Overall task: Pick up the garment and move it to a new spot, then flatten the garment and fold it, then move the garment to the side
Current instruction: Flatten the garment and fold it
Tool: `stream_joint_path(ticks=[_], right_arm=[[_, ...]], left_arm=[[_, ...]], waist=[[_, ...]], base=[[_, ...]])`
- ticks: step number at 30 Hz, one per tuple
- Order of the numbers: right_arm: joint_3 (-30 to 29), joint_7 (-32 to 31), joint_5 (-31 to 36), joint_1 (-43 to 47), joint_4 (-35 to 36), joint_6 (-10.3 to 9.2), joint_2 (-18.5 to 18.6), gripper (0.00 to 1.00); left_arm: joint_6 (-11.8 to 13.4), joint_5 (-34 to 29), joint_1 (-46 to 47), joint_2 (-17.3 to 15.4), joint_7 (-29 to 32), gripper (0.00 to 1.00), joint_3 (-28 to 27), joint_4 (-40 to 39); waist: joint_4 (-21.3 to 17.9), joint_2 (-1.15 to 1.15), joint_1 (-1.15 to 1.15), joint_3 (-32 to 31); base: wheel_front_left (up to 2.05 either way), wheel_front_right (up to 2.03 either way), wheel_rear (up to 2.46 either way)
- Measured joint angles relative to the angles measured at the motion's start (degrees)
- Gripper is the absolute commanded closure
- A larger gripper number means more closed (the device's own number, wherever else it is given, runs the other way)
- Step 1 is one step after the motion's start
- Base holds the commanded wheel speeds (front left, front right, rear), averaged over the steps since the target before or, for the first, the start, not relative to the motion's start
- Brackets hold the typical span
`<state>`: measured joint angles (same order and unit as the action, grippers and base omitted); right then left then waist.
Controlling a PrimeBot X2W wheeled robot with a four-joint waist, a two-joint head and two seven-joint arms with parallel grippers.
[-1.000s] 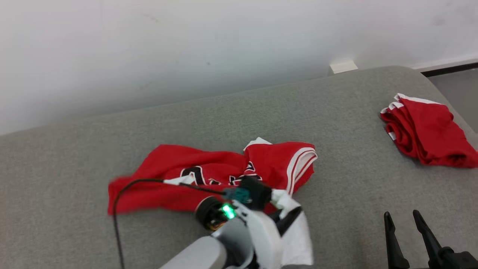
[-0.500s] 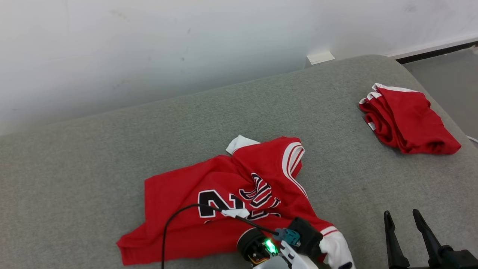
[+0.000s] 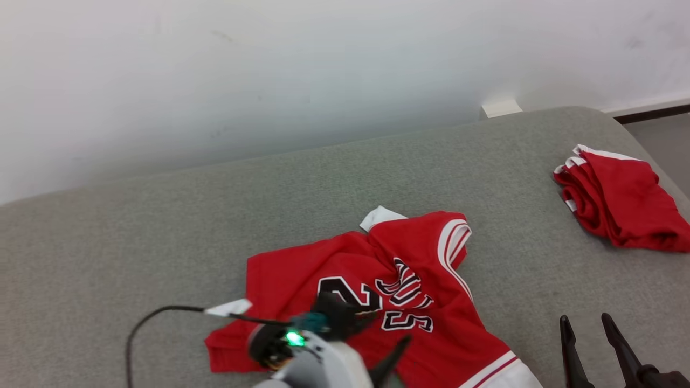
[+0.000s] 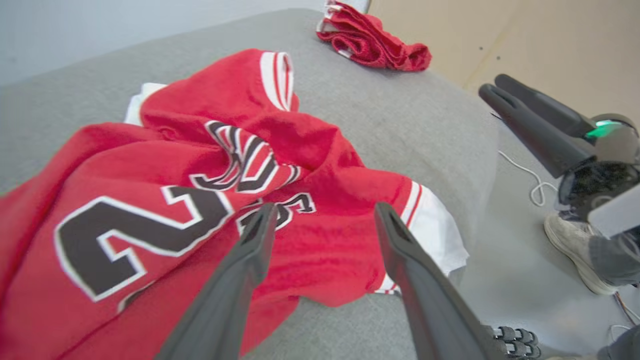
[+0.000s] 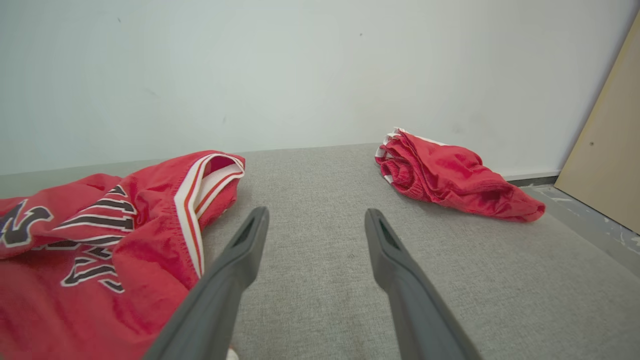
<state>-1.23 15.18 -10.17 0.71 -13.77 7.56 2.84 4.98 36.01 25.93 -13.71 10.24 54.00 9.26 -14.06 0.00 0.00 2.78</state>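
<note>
A red jersey (image 3: pixel 377 285) with black-and-white numbers and white-striped trim lies crumpled but partly spread on the grey couch (image 3: pixel 161 242). My left gripper (image 4: pixel 325 210) hovers open just above the jersey's (image 4: pixel 150 165) lower part, with nothing between its fingers. It rises from the bottom edge in the head view, where the left gripper (image 3: pixel 391 355) sits over the shirt's near hem. My right gripper (image 3: pixel 586 320) stands open at the lower right, off the cloth. In its wrist view the right gripper (image 5: pixel 316 214) points over bare couch, with the jersey (image 5: pixel 100 225) to its left.
A second red garment (image 3: pixel 620 199), folded, lies at the couch's far right end, also seen as the folded garment (image 5: pixel 450 177). A pale wall (image 3: pixel 269 81) backs the couch. A person's shoe (image 4: pixel 575 255) and a white cable (image 4: pixel 535 185) are on the floor beyond the couch's edge.
My left gripper has let go of the jersey's white-trimmed corner and swung left. The jersey was pulled toward me and now lies more spread out. The head camera shifted.
</note>
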Motion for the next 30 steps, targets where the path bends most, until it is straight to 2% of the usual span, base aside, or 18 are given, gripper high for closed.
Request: stream_joint_path(ticks=[5,8,14,23,24,25,26,28,30], right_arm=[[0.0,0.0,0.5,0.6,0.2,0.0,0.0,0.0],[0.1,0.0,0.6,0.7,0.5,-0.01,0.0,0.0],[0.5,0.0,1.1,0.6,0.5,0.0,0.0,0.0],[1.1,0.0,1.1,-0.3,0.7,0.0,0.0,0.0],[1.1,0.0,1.0,-0.3,0.7,0.0,0.0,0.0],[1.1,0.0,1.0,-0.4,0.7,0.0,0.0,0.0],[1.1,0.0,1.0,-0.4,0.7,0.0,0.0,0.0],[1.1,0.0,1.0,-0.5,0.6,0.0,0.0,0.0],[0.9,0.0,1.0,-0.6,0.6,0.0,0.0,0.0]], left_arm=[[5.2,-1.2,-2.3,-8.2,-2.3,0.0,-5.0,-1.2],[6.6,-1.7,-3.5,-11.2,-3.3,0.0,-6.4,-0.1],[6.5,-1.0,-4.5,-12.3,-3.7,0.0,-7.0,4.8],[5.4,-1.4,-0.6,-10.4,-4.8,0.0,-6.7,13.3],[5.2,-1.4,-0.2,-10.3,-4.9,0.05,-6.8,14.4],[5.0,-1.4,0.1,-10.1,-4.9,0.54,-6.9,15.4],[4.7,-1.4,0.3,-9.9,-5.3,0.67,-6.9,16.3],[4.3,-1.1,0.7,-9.4,-5.9,1.0,-7.2,17.7],[3.8,0.0,1.1,-8.8,-6.7,1.0,-7.8,18.5]], waist=[[1.8,0.0,0.0,-0.7],[2.7,0.0,0.0,-0.6],[3.3,0.0,0.0,0.4],[3.0,0.0,0.0,2.9],[2.9,0.0,0.0,3.1],[2.7,0.0,0.0,3.2],[2.6,0.0,0.0,3.4],[2.3,0.0,0.0,3.6],[2.3,0.0,0.0,3.7]], base=[[0.0,0.0,0.0],[0.0,0.0,0.0],[0.0,0.0,0.0],[0.0,0.0,0.0],[0.0,0.0,0.0],[0.0,0.0,0.0],[0.0,0.0,0.0],[0.0,0.0,0.0],[0.0,0.0,0.0]])
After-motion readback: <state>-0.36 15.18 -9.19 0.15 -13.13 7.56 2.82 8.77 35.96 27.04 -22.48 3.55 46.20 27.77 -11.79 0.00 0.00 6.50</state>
